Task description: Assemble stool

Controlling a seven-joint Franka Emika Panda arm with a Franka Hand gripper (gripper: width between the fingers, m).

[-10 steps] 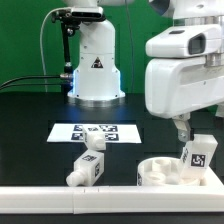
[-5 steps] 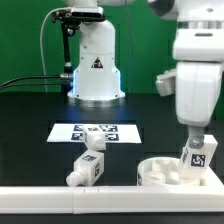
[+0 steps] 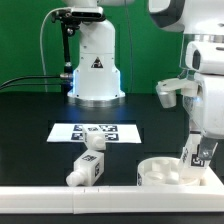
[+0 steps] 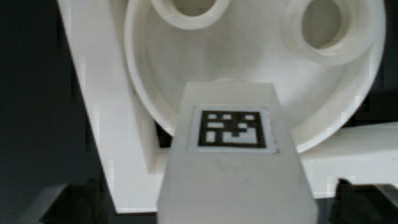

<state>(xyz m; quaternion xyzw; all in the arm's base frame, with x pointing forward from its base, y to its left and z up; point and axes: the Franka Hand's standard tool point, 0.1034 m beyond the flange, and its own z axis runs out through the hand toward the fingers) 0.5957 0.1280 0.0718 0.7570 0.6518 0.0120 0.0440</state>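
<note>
While the end effector (image 3: 200, 153) hangs low over the stool's round seat (image 3: 158, 173), its jaws stand wide and hold nothing: in the wrist view the two dark fingers (image 4: 75, 205) flank an upright leg (image 4: 235, 130) with a strip of gap on each side. That leg stands on the seat, towards the seat's edge at the exterior view's right, its black-and-white tag facing the wrist camera, so the task's part sits directly between the fingertips rather than beside them. The seat lies flat on the dark bench (image 3: 30, 140), and its two round holes (image 4: 183, 12) lie beyond the leg, uncovered. To the exterior view's left of the seat a second leg (image 3: 87, 168) lies loose on its side, well apart from the seat, and a third tagged part (image 3: 96, 143) sits just behind it. Farther back from the seat on that same side lies the marker board (image 3: 70, 130), and behind that stands the arm's white base (image 3: 95, 70). A white rail (image 3: 60, 195) runs along the bench just in front of the seat. Nothing lies between the fingers and the upright leg.
</note>
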